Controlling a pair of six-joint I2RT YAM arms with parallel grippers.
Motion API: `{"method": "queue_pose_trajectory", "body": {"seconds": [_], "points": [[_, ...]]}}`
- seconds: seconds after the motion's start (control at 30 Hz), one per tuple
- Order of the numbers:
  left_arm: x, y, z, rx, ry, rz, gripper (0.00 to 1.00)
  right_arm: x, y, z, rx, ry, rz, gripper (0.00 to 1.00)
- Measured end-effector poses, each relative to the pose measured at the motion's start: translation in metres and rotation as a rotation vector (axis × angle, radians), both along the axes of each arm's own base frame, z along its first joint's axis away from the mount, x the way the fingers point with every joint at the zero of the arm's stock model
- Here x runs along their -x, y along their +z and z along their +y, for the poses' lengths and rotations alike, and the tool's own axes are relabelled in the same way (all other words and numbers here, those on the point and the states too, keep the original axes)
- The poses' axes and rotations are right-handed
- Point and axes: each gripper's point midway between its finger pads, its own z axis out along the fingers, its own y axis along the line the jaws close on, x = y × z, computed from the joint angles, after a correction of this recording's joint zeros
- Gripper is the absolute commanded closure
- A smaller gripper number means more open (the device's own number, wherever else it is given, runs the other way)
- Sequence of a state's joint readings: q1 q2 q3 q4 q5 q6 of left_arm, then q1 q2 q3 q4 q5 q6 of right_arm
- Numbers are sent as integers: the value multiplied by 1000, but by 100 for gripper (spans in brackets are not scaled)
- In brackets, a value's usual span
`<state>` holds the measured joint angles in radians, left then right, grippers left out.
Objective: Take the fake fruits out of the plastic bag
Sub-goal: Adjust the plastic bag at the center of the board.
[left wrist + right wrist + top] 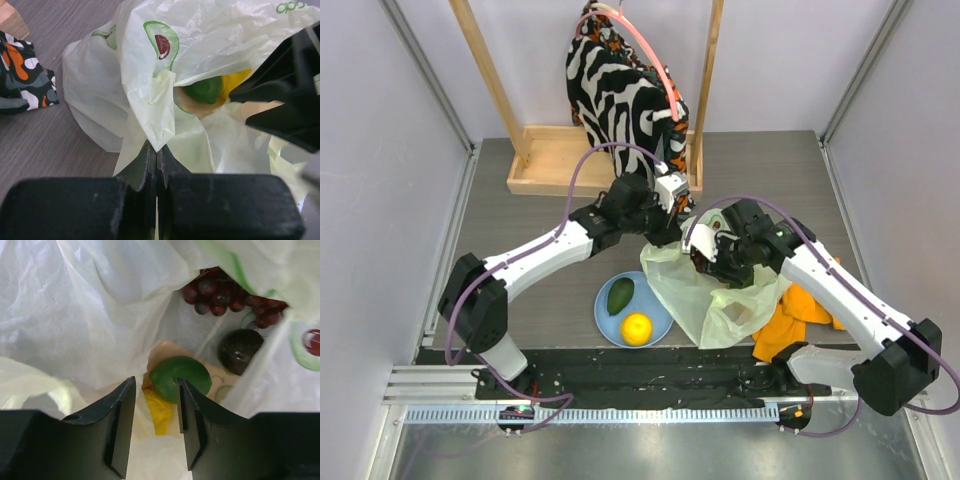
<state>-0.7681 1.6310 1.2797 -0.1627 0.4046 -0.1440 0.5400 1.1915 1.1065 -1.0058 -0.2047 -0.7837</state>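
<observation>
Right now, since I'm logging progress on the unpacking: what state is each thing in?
plastic bag: edge pinched, mouth open
left gripper: shut on the bag's edge
right gripper: open, at the bag's mouth
green avocado: out, on the plate
orange ball: out, on the plate
green fruit: inside the bag
lemon: inside the bag
dark avocado: inside the bag
grapes: inside the bag
zebra garment: hanging
orange cloth: crumpled

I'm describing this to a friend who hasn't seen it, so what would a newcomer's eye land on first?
At mid-table the left claw is pinched shut on a fold of the pale plastic bag, while the right claw hangs open at its mouth over a green fruit. At the back hangs a zebra-patterned garment, and at the near edge a blue plate holds an avocado and an orange.
</observation>
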Motion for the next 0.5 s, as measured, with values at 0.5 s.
{"method": "queue_pose_trajectory", "body": {"seconds": [0.5], "points": [[2,-2,-4,23,22,55,100,-21,-93,-43,255,-162,44,21]]}}
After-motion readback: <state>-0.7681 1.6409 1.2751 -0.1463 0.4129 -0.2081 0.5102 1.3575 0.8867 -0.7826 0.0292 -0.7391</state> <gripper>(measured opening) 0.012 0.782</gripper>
